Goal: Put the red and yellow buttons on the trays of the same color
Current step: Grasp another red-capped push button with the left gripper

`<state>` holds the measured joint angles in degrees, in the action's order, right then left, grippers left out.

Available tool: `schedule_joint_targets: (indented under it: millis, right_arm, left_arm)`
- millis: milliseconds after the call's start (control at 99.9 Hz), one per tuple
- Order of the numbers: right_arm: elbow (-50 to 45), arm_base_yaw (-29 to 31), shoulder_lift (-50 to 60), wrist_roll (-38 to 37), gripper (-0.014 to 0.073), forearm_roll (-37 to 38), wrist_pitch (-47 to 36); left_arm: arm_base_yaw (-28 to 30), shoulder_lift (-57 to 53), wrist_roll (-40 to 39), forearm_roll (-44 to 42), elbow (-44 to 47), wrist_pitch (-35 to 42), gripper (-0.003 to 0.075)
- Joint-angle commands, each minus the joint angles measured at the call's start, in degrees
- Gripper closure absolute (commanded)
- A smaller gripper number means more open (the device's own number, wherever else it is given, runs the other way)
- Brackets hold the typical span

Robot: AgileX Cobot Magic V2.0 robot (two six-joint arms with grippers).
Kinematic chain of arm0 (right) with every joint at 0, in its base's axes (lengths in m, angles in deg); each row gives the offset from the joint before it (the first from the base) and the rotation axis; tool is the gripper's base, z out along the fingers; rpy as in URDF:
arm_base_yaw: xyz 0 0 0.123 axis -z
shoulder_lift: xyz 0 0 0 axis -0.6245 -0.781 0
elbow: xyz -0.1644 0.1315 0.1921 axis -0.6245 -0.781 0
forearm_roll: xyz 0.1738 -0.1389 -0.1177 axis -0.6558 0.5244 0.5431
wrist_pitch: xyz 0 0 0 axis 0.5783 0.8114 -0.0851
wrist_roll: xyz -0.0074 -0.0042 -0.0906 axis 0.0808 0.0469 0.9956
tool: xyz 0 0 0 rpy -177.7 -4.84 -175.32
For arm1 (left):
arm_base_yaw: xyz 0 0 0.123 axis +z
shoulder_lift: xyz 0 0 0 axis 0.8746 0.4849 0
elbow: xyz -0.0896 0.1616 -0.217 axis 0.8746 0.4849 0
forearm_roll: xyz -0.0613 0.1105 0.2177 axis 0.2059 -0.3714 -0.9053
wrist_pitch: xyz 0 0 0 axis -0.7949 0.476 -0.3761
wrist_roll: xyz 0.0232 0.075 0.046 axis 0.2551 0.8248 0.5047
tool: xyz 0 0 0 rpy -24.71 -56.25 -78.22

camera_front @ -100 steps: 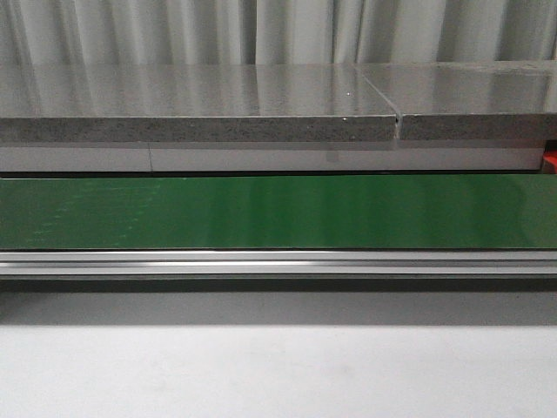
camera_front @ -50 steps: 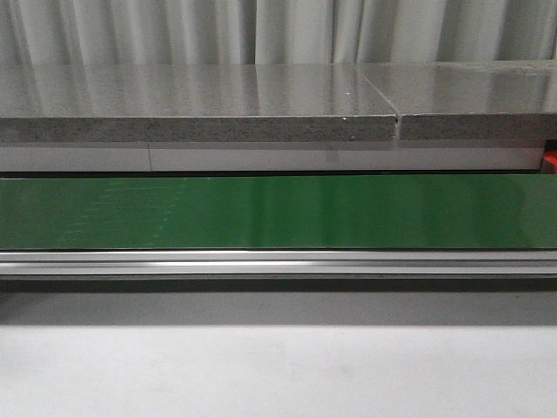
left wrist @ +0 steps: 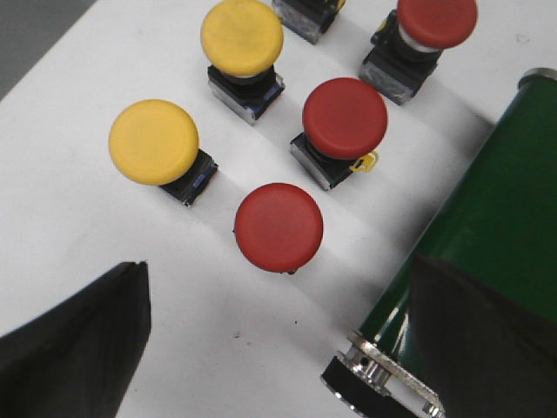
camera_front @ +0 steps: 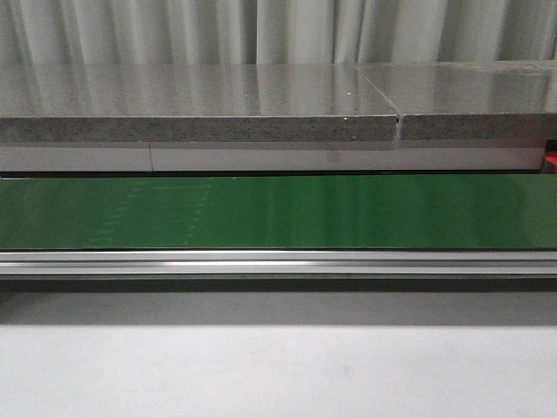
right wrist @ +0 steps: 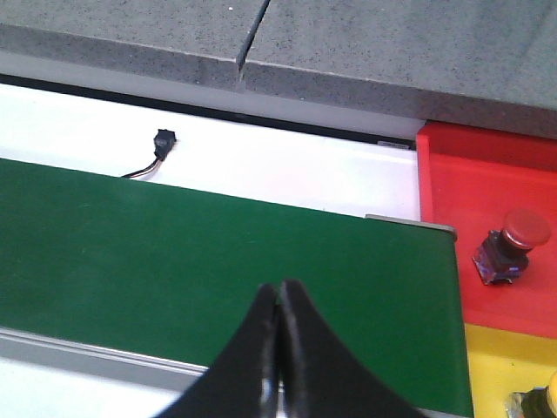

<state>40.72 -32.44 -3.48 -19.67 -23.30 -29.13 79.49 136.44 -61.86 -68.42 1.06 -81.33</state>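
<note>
In the left wrist view my left gripper (left wrist: 278,335) is open and empty above a white surface. Just beyond it stands a red button (left wrist: 278,225), with a second red button (left wrist: 345,118) and a third (left wrist: 436,19) farther off, and two yellow buttons (left wrist: 154,142) (left wrist: 242,37) beside them. In the right wrist view my right gripper (right wrist: 279,287) is shut on nothing, over the green belt (right wrist: 174,252). A red tray (right wrist: 487,183) holds one red button (right wrist: 513,244). A yellow tray (right wrist: 500,366) lies next to it, with a button's edge (right wrist: 544,402) at the corner.
The green conveyor belt (camera_front: 278,211) spans the front view, with a metal rail (camera_front: 278,261) in front and a grey stone ledge (camera_front: 200,109) behind. The belt's end roller (left wrist: 383,383) sits beside the buttons. A small black connector with wire (right wrist: 161,144) lies behind the belt.
</note>
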Motion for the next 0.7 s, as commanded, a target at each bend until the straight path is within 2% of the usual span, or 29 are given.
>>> schedule_joint_targets:
  millis: [0, 360, 691]
  right_arm:
    - [1.49, 0.1, 0.28, 0.42, 0.0662, -0.54, -3.99]
    - [1.49, 0.1, 0.28, 0.42, 0.0662, -0.54, -3.99]
    - [1.49, 0.1, 0.28, 0.42, 0.0662, -0.54, -3.99]
  left_arm:
    - [0.88, 0.75, 3.9, 4.55, -1.86, 4.1, 0.0123]
    - [1.12, 10.71, 4.15, 4.73, -4.39, 5.79, 0.0123]
    - [2.18, 14.38, 4.15, 4.62, -7.23, 5.06, 0.0123]
